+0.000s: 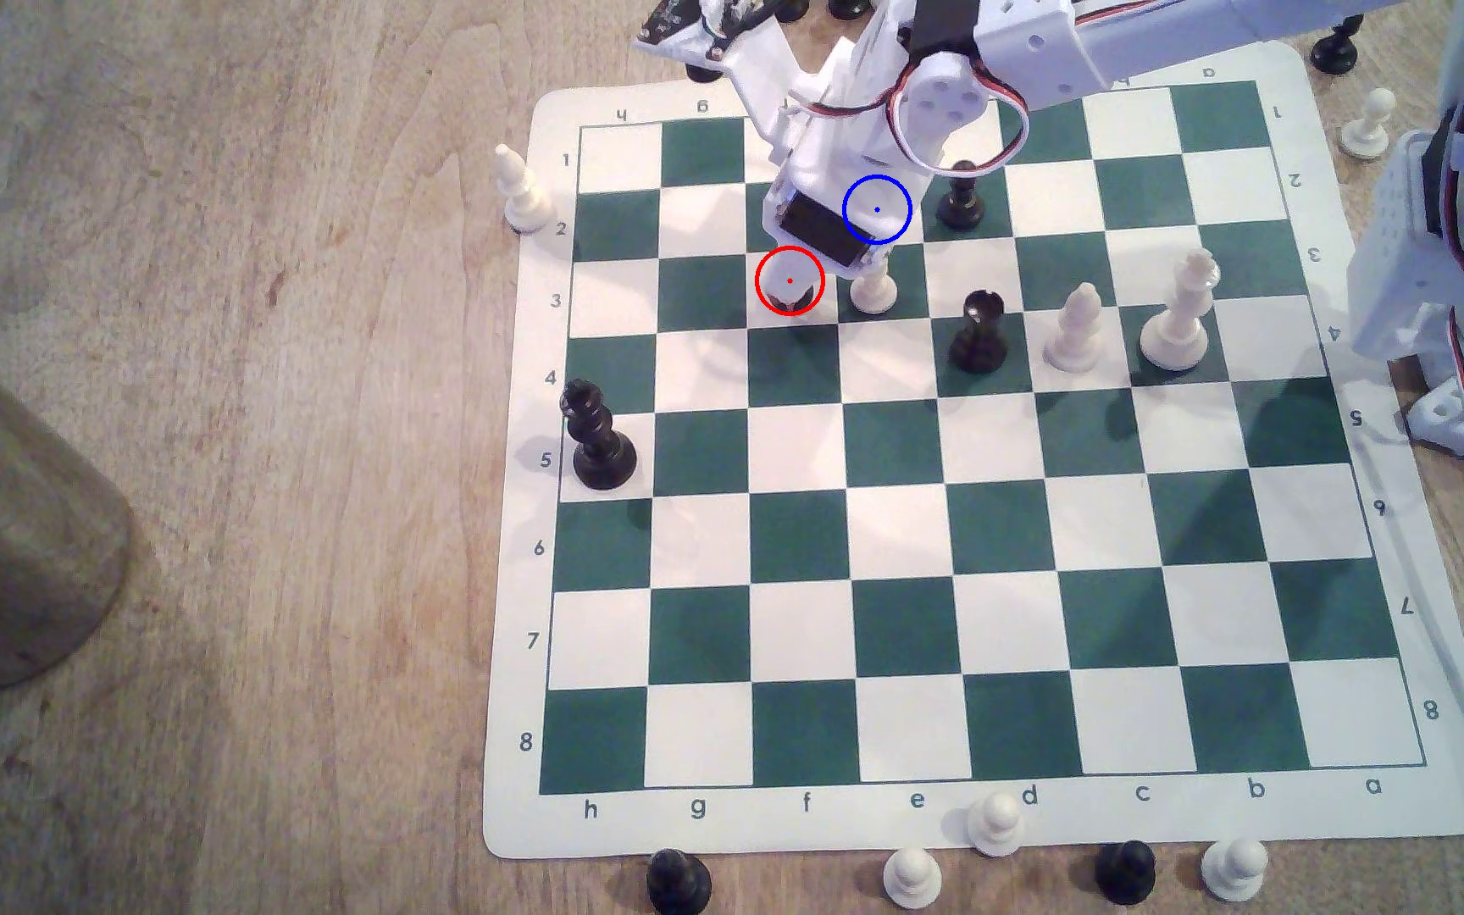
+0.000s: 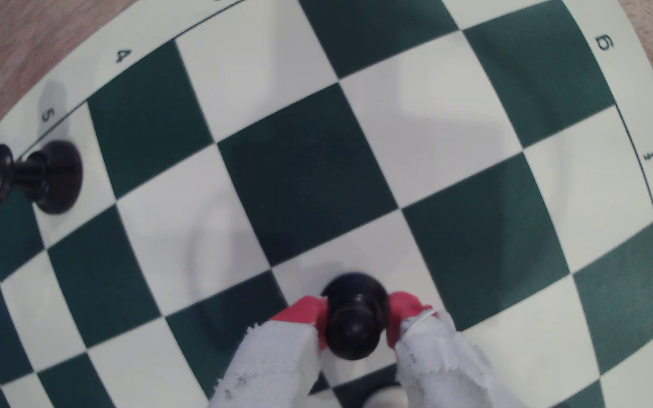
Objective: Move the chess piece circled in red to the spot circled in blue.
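The black pawn (image 2: 352, 317) stands on a white square of the mat, and my gripper (image 2: 354, 310) is shut on its ball head, with a red fingertip (image 2: 305, 310) pressed against each side. In the exterior view my gripper (image 1: 790, 283) reaches down inside the red ring, and only a dark sliver of the pawn (image 1: 790, 308) shows under it. The blue ring (image 1: 877, 209) lies one square diagonally away, towards the far edge and the exterior view's right. My arm covers the white square it marks.
A white pawn (image 1: 874, 290) stands right beside my gripper, on the exterior view's right. Another black pawn (image 1: 962, 198) sits just right of the blue ring. A black rook (image 1: 978, 333), a white bishop (image 1: 1074, 327) and a tall white piece (image 1: 1179, 312) stand further right. The black king (image 1: 596, 437) is at the mat's left edge.
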